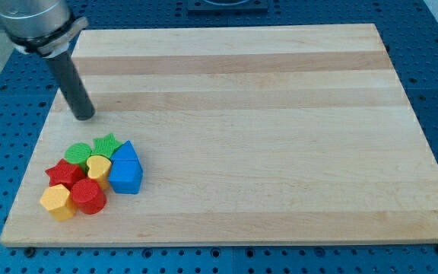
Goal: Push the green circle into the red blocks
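The green circle (78, 152) lies in a tight cluster at the board's lower left, touching the red star (65, 173) below it. A red cylinder (88, 195) sits lower in the cluster, below a yellow heart (98, 167). A green star (108, 144) sits right of the green circle. My tip (85, 116) rests on the board above the cluster, a short gap above the green circle and apart from every block.
A yellow hexagon (56, 202) sits at the cluster's lower left. Two blue blocks (125, 170) close its right side. The wooden board (265, 114) lies on a blue perforated table; its left edge runs close to the cluster.
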{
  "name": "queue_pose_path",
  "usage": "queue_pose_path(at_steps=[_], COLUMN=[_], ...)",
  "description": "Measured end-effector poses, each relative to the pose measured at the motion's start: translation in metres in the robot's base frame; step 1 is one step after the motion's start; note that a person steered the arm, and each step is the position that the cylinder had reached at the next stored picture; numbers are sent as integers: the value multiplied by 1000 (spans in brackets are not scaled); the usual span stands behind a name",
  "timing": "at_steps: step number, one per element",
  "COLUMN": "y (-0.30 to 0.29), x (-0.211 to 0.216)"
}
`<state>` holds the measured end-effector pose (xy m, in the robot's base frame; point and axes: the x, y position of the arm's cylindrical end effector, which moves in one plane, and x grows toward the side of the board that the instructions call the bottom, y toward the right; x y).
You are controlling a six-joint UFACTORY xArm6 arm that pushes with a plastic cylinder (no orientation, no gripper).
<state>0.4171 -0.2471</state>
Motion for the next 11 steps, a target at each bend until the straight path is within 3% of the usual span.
queue_pose_path(at_steps=[7, 11], y=[-18, 12], x=[41, 56])
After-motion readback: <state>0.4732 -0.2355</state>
